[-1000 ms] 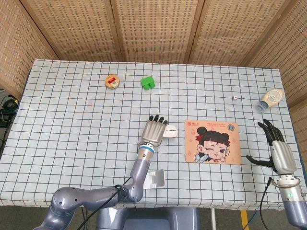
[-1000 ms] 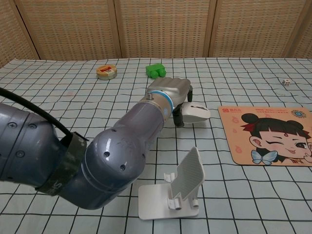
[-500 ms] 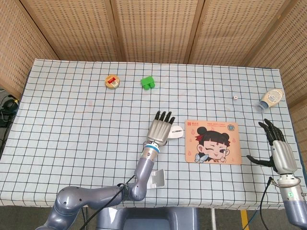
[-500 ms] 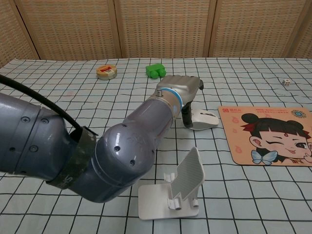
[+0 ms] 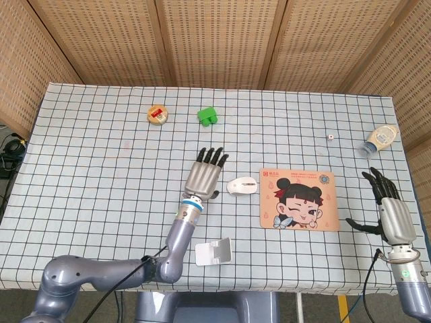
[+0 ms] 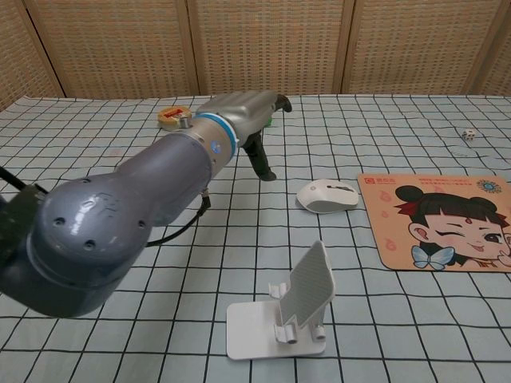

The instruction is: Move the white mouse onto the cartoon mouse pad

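The white mouse (image 5: 242, 186) (image 6: 326, 195) lies on the checked cloth just left of the cartoon mouse pad (image 5: 298, 199) (image 6: 439, 219), close to its left edge and not on it. My left hand (image 5: 205, 174) (image 6: 243, 114) is raised to the left of the mouse, apart from it, fingers stretched out and holding nothing. My right hand (image 5: 388, 207) hangs at the table's right edge, open and empty, fingers spread; only the head view shows it.
A white phone stand (image 5: 213, 252) (image 6: 291, 312) sits near the front edge. At the back lie a tape roll (image 5: 157, 114) (image 6: 174, 117) and a green block (image 5: 208, 116). A small die (image 5: 330, 137) (image 6: 469, 135) and a bottle (image 5: 379, 139) lie at the far right.
My left hand has let go of the mouse and pulled back to the left and up. The mouse now lies uncovered beside the pad. The right hand has stayed put.
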Controlling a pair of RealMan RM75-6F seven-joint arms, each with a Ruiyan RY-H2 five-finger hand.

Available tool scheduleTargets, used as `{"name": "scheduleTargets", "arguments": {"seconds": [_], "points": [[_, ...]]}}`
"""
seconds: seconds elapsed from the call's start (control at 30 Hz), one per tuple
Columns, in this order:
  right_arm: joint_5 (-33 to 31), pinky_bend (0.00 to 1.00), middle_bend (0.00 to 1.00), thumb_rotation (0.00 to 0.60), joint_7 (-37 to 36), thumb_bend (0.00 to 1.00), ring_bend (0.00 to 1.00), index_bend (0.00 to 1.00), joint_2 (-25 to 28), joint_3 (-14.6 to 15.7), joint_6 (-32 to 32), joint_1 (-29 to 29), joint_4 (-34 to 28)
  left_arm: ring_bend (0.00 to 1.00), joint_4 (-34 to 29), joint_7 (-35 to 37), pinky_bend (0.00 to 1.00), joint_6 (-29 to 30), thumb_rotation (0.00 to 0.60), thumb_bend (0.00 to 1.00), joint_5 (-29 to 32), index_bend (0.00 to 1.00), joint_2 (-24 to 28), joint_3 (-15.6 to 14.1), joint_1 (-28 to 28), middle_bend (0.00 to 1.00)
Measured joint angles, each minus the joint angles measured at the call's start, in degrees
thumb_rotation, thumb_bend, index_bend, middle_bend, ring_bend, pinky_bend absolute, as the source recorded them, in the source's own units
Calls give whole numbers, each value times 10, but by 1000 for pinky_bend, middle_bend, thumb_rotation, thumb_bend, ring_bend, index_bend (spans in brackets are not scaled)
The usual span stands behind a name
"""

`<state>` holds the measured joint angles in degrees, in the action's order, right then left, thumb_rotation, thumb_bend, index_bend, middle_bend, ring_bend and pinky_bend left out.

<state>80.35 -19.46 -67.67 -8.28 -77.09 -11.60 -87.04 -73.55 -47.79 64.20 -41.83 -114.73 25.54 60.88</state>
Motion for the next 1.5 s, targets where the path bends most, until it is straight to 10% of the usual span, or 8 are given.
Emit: {"name": "scheduleTargets", "arguments": {"seconds": [0.4, 0.97, 1.5], "points": [[-8, 0, 0, 600, 36, 119, 0, 109, -12, -2, 2, -3, 2, 0, -242, 67, 0, 153, 600, 198, -115, 96, 226, -104, -187, 0], [-4, 0, 0, 600, 70, 119, 0, 109, -29, -3, -8, -4, 4, 0, -277, 220, 0, 305, 600, 199, -278, 91, 336, -248, -396, 0], [-31, 0, 23, 600, 234, 119, 0, 153, -51, -58, 41, -91, -81, 0, -252, 303, 0, 303, 600, 199, -312, 92, 370, -232, -455, 0]]}}
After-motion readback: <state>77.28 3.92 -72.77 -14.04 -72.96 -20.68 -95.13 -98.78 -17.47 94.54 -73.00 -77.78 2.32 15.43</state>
